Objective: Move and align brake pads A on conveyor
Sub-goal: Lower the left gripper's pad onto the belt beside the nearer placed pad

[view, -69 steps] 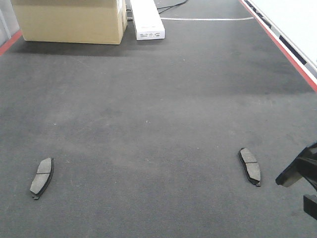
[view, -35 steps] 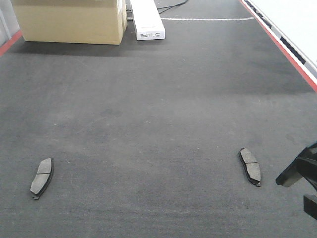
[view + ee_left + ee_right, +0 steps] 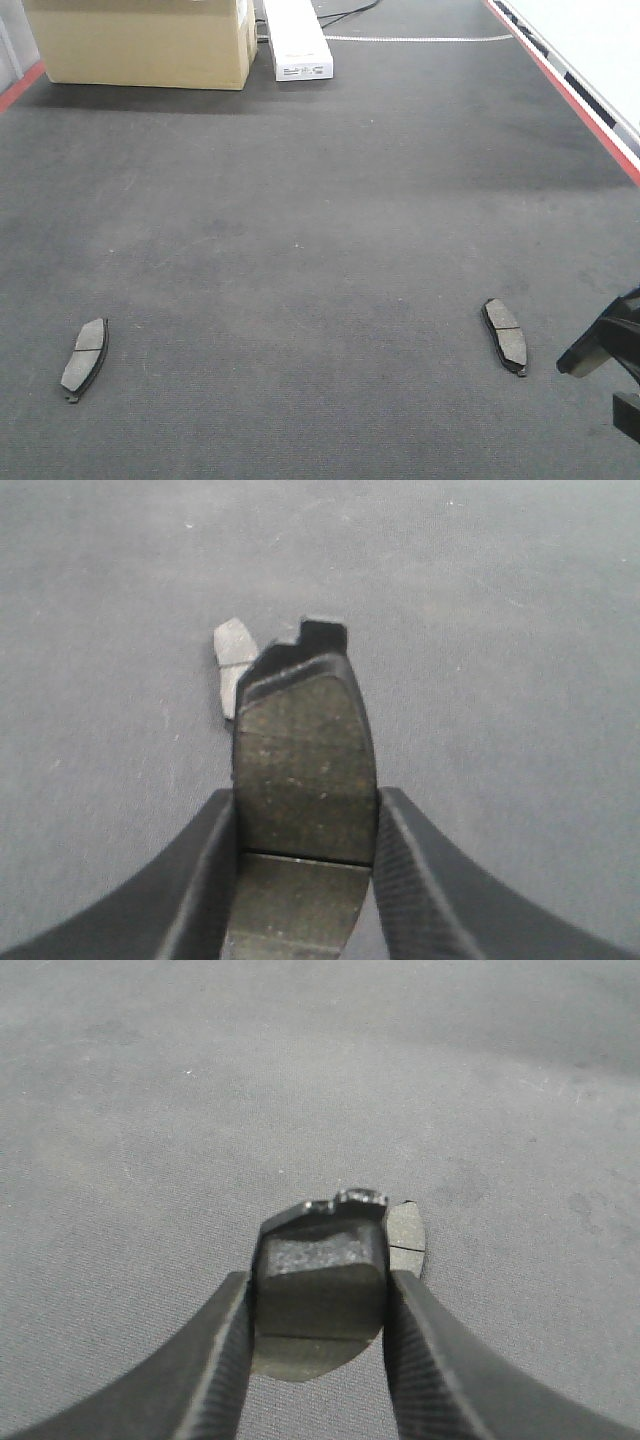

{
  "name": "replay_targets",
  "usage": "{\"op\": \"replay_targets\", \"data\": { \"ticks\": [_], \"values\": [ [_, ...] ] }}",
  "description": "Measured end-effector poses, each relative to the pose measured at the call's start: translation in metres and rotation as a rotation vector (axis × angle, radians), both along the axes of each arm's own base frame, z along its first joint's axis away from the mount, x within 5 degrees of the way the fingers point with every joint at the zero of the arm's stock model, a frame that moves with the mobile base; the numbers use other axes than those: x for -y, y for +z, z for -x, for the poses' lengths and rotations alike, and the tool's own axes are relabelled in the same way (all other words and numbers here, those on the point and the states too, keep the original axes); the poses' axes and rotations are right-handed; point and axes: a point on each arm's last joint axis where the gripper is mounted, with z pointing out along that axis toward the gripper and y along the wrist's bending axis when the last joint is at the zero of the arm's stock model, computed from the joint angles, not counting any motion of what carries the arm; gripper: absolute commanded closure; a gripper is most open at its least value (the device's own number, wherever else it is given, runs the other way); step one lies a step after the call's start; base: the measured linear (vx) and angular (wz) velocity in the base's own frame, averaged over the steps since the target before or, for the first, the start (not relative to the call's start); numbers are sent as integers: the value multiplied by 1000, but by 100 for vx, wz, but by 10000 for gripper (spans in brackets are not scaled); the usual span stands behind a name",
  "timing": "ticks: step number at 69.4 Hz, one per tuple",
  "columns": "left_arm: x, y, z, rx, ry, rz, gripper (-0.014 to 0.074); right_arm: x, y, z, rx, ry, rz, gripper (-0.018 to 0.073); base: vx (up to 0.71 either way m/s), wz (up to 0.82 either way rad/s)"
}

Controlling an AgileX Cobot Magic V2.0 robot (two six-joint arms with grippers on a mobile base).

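Note:
Two brake pads A lie flat on the dark conveyor (image 3: 320, 220): one at the near left (image 3: 84, 358), one at the near right (image 3: 505, 336). My left gripper (image 3: 305, 800) is shut on a third dark pad (image 3: 305, 750), held above the belt; the left lying pad (image 3: 235, 660) shows just beyond it. My right gripper (image 3: 318, 1285) is shut on another pad (image 3: 320, 1275), with the right lying pad (image 3: 406, 1235) peeking out behind it. In the front view only a dark part of the right arm (image 3: 605, 350) shows at the right edge.
A cardboard box (image 3: 140, 45) and a long white box (image 3: 297, 40) stand at the belt's far end. A red edge stripe (image 3: 570, 90) runs along the right side, and another (image 3: 20, 85) shows at the far left.

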Motion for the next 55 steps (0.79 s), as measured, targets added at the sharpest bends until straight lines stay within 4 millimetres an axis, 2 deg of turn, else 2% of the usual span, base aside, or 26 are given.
{"op": "replay_targets", "data": {
  "ticks": [7,18,34,47,55],
  "values": [
    [13,6,-27,-75,-6,-17,593,0,0,0,0,0,0,564,0,0],
    [36,3,-74,-180,-16,-29,593,0,0,0,0,0,0,564,0,0],
    [71,-26,-141,-297,-24,-3,589,0,0,0,0,0,0,564,0,0],
    [91,-54,-177,-385,-3,54,567,0,0,0,0,0,0,564,0,0],
    [100,-72,-192,-435,15,81,524,0,0,0,0,0,0,564,0,0]
  ]
}}
